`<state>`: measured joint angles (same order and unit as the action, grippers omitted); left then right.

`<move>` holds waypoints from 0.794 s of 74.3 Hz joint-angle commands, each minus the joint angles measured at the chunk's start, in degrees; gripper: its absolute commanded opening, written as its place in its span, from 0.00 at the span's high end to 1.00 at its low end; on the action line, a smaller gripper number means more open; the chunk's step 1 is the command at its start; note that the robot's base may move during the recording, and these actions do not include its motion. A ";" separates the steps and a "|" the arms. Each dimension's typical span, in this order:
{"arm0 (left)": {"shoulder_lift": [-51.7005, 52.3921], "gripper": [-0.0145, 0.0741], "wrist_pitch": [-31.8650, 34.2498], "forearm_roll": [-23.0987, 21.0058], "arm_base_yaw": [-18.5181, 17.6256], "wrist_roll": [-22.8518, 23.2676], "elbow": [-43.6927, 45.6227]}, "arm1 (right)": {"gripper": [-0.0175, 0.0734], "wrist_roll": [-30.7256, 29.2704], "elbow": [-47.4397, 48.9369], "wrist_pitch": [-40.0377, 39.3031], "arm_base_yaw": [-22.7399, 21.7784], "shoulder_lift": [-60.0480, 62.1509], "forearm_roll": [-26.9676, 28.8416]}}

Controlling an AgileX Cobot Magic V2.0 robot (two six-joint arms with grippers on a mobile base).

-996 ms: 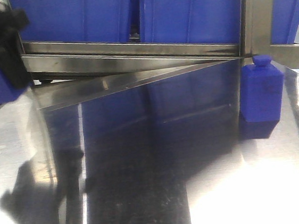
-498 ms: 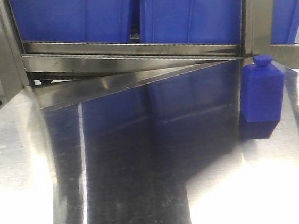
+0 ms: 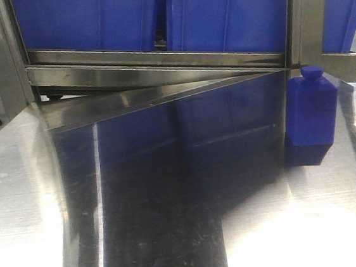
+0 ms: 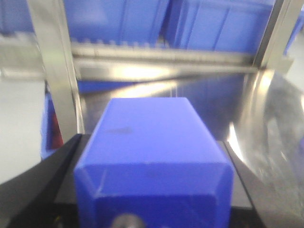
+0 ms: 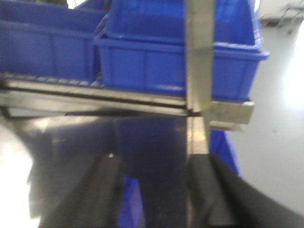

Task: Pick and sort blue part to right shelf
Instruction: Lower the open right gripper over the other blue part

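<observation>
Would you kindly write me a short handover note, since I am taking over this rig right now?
Left gripper: shut on a blue part, facing the rack.
Right gripper: open, nothing between its fingers, over the steel table.
Right shelf: big blue bins sit on it; the held part is not on it yet.
A second blue part stands upright on the table beside the rack post.
Done: one part picked.
Left: set it on the right shelf, then probably fetch the standing one.
</observation>
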<state>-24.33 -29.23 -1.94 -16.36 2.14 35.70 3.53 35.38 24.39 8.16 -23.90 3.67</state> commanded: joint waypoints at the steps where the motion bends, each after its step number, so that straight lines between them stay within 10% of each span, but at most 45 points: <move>1: 1.70 0.48 5.76 0.43 -0.46 -0.08 1.46 | 0.14 -0.26 6.01 -1.03 2.85 -6.05 0.62; 21: 2.38 0.48 5.76 0.70 -0.46 -0.08 1.46 | 0.12 -1.24 22.37 15.37 12.25 -28.92 0.55; 59: 2.38 0.48 5.76 0.70 -0.46 -0.08 1.46 | 0.12 15.82 46.33 33.56 12.12 -60.21 -9.27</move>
<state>-21.64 -28.85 -1.37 -16.36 2.04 35.58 18.29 78.96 59.43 20.44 -83.05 -3.59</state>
